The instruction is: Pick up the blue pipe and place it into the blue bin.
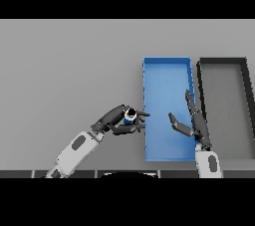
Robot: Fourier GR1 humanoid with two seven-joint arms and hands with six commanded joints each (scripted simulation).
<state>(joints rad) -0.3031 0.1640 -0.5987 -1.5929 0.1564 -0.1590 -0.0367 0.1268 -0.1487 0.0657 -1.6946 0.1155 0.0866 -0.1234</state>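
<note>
The blue pipe (130, 116) is a small blue piece with a pale end, held between the fingers and thumb of my left hand (117, 119). That hand sits just left of the blue bin (167, 78), its fingertips reaching the bin's left wall. The pipe is partly hidden by the fingers. My right hand (193, 124) hovers over the bin's right side, fingers straight and thumb spread toward the left. The bin is a long rectangular tray lying lengthwise away from me.
A dark grey bin (225, 105) of similar shape stands right beside the blue one, to its right. The grey table (69, 70) stretches out to the left and back.
</note>
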